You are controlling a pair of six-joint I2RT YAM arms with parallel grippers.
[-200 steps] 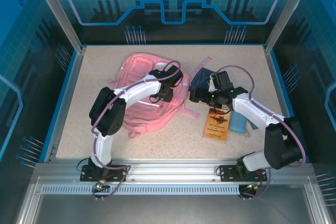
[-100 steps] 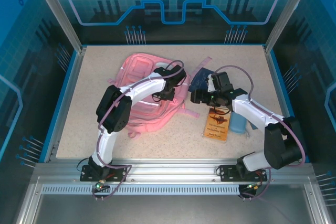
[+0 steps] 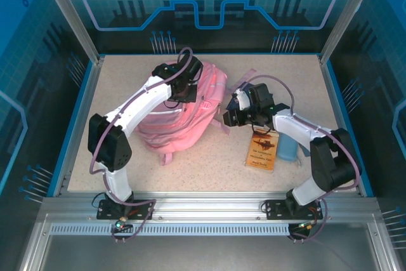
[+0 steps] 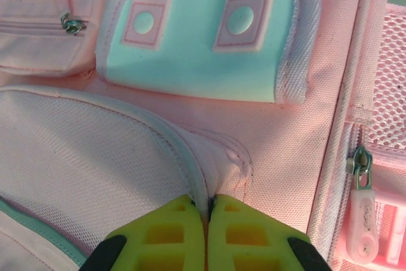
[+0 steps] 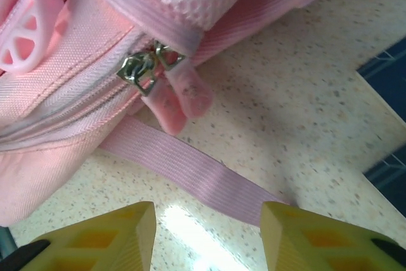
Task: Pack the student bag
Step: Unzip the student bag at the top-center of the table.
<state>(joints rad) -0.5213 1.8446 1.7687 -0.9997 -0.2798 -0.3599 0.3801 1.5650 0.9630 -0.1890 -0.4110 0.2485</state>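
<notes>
Student bag (image 3: pixel 184 118): lies far-to-near along counter (image 3: pixel 209 163), pockets up; fabric pinched in closed left jaws; right jaws half-open, empty.

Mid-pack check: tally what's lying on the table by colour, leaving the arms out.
Pink, student bag: 1
Brown, book: 1
Light blue, container: 1
Dark blue, soft item: 1
Total: 4

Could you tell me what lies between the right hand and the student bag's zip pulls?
Between the right hand and the zip pulls, a pink strap lies across the speckled table, in the right wrist view.
</notes>
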